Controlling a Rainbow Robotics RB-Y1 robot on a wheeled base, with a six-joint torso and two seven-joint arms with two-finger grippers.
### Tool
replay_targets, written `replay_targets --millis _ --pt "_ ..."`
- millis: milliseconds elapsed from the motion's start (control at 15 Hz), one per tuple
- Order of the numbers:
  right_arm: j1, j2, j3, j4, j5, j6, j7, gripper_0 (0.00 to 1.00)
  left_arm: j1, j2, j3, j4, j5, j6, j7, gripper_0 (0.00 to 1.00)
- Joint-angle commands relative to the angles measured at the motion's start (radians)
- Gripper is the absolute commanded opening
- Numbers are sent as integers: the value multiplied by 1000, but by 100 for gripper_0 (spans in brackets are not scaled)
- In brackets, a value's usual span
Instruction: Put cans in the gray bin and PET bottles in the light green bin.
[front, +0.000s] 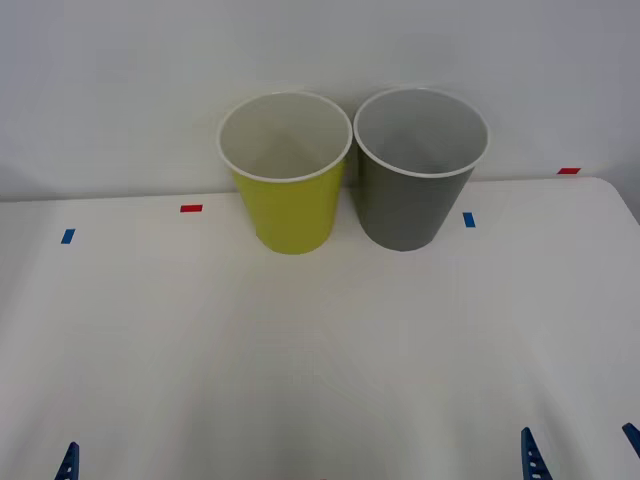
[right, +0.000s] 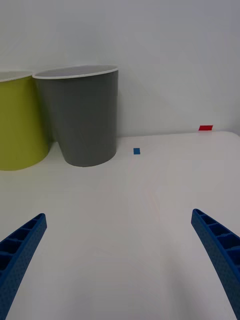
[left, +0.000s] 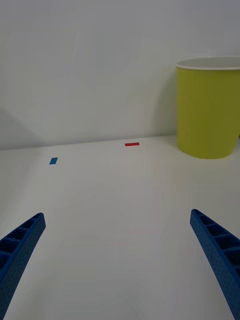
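The light green bin (front: 290, 175) stands upright at the back middle of the white table, its pale inside showing nothing. The gray bin (front: 418, 170) stands right beside it, on its right, and its inside shows nothing either. The cans and PET bottles are out of view. My left gripper (left: 120, 260) hovers open over bare table at the front left, with the light green bin (left: 210, 107) well ahead of it. At the front right my right gripper (right: 120, 260) is open too, nothing between its fingers, facing the gray bin (right: 80, 117).
Small tape marks lie on the table (front: 320, 350): red (front: 191, 208) and blue (front: 67, 236) on the left, blue (front: 469, 219) on the right; another red one is on the wall at the right. A white wall rises just behind the bins. The table's back right corner is rounded.
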Motion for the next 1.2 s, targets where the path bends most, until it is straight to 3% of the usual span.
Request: replay_targets --millis 67,1200 --pt "5 0 1 1 -2 -7 -3 100 0 0 0 0 0 0 0 100" --pt "5 0 1 1 -2 -7 -3 100 0 0 0 0 0 0 0 100"
